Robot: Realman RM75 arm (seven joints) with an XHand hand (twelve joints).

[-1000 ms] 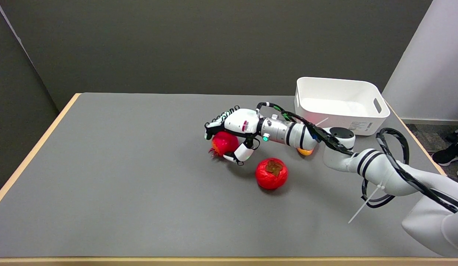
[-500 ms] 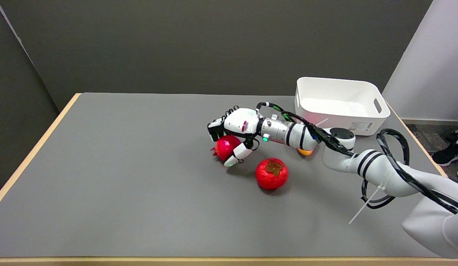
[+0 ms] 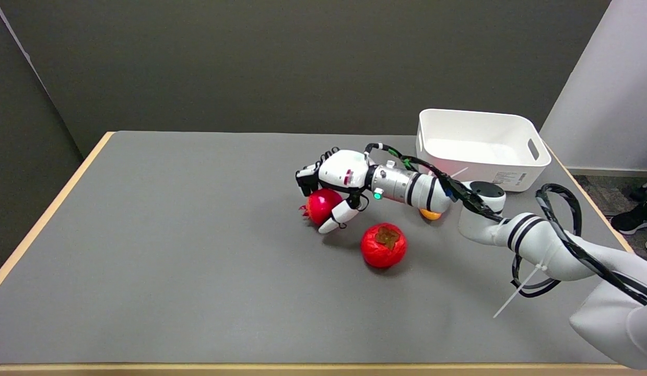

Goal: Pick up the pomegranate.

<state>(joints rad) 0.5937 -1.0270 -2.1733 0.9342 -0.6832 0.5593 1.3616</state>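
- We count one pomegranate (image 3: 321, 205), red, on the grey table (image 3: 172, 250).
- We count one red persimmon (image 3: 384, 245) with a brown calyx.
- We see one small orange fruit (image 3: 430, 214), partly hidden behind the arm.
- We count one white bin (image 3: 480, 149).
- We see one right hand (image 3: 336, 183) in view.

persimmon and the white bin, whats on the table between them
In the head view, the right arm's forearm crosses above that stretch, and a small orange fruit sits partly hidden under it, between the persimmon and the white bin.
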